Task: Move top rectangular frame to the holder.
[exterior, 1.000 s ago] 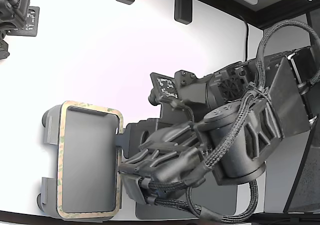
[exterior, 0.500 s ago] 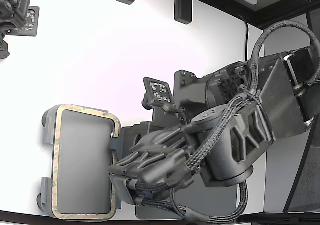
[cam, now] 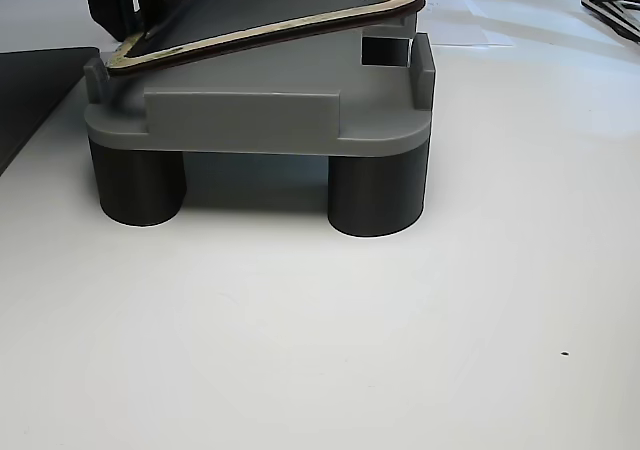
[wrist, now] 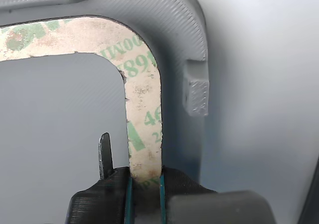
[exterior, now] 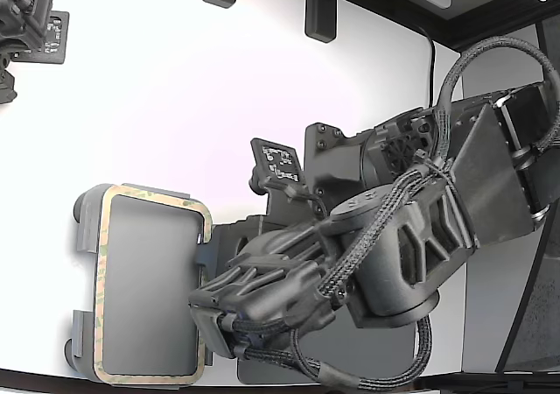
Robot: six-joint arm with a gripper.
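The gripper (wrist: 144, 186) is pinching the top rectangular frame (wrist: 144, 109) – jaws closed on one side strip – holding it tilted (far end raised) over the holder (cam: 260, 120).

The rectangular frame (wrist: 144, 109) looks like matt, paper-faced tan card, scuffed and carrying faded green print. The holder (wrist: 174, 30) is matt grey plastic with fine ridged layer lines. The tabletop (cam: 400, 350) is smooth, white, faintly sheened.
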